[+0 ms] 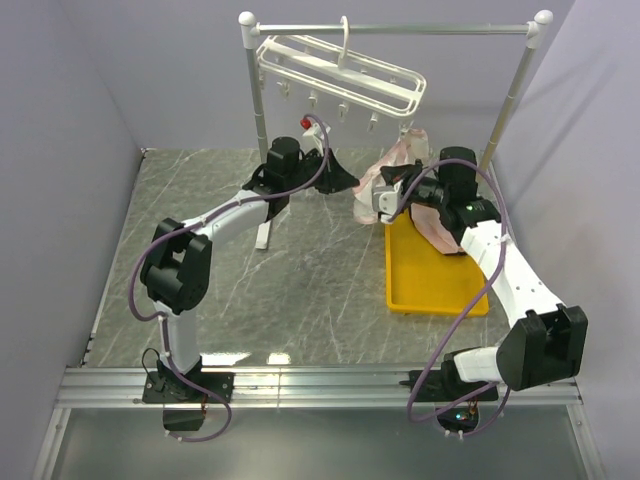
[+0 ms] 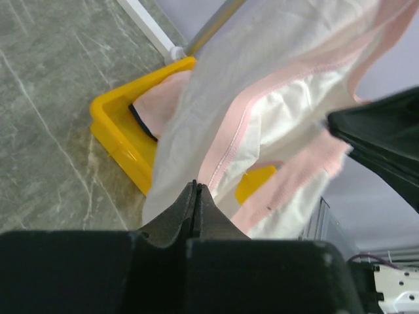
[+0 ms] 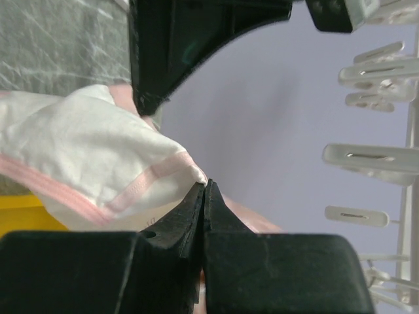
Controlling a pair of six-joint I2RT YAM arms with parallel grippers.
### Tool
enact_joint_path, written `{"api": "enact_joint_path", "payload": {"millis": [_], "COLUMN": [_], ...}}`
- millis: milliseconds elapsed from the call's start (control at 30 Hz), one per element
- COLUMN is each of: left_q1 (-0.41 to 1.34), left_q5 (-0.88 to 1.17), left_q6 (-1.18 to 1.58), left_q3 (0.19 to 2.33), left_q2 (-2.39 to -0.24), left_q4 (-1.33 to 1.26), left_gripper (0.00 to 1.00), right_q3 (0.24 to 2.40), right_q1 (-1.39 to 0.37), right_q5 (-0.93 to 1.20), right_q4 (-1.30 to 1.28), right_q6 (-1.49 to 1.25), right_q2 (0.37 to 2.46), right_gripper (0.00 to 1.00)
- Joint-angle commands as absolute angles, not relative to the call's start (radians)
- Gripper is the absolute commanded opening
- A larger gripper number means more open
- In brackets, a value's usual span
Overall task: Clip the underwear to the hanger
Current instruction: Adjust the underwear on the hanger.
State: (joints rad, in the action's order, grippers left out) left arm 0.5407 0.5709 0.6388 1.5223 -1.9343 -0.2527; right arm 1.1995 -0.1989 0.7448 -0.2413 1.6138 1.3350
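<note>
Crowding the far right of the table (image 1: 300,290), both arms meet just past the far-left corner of the yellow tray (image 1: 437,300), with bare marble to their left and on the near side. The hanger (image 1: 340,72) tilts from the rail (image 1: 400,29) overhead. The left gripper (image 2: 196,190) and right gripper (image 3: 205,190) each pinch fully closed on the underwear (image 1: 385,170), gripping opposite edges. Its fabric spans roughly left to right between them, loosely bunched, below the clips (image 1: 343,108).

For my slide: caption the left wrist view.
Left gripper shut on pink-trimmed underwear, yellow tray on the marble table behind.
</note>
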Motion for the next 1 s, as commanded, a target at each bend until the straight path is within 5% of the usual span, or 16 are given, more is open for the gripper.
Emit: {"api": "enact_joint_path", "payload": {"millis": [0, 233, 267, 300, 367, 500, 767, 967], "left_q1": [0.546, 0.552, 0.555, 0.554, 0.551, 0.528, 0.476, 0.469], "left_q5": [0.671, 0.807, 0.805, 0.798, 0.775, 0.720, 0.519, 0.636], "left_q6": [0.603, 0.670, 0.666, 0.667, 0.687, 0.755, 0.704, 0.732], "left_q3": [1.470, 1.433, 1.431, 1.428, 1.416, 1.393, 1.335, 1.249], "left_q2": [-1.862, -1.838, -1.833, -1.829, -1.819, -1.806, -1.737, -1.706], "left_q4": [-0.328, -0.371, -0.364, -0.371, -0.379, -0.422, -0.379, -0.468], "left_gripper": [0.00, 0.01, 0.08, 0.28, 0.44, 0.60, 0.65, 0.61], "right_q3": [1.134, 1.133, 1.144, 1.150, 1.154, 1.155, 1.158, 1.155], "right_q1": [-0.216, -0.229, -0.229, -0.229, -0.229, -0.229, -0.227, -0.227], "right_q5": [0.675, 0.624, 0.629, 0.632, 0.650, 0.681, 0.693, 0.706], "right_q4": [-0.068, 0.029, 0.022, 0.009, 0.008, -0.011, -0.020, -0.018], "right_q6": [1.634, 1.573, 1.556, 1.551, 1.536, 1.532, 1.523, 1.528], "right_q2": [1.304, 1.351, 1.354, 1.355, 1.347, 1.338, 1.325, 1.324], "right_gripper": [0.00, 0.00, 0.00, 0.00, 0.00, 0.00, 0.00, 0.00]}}
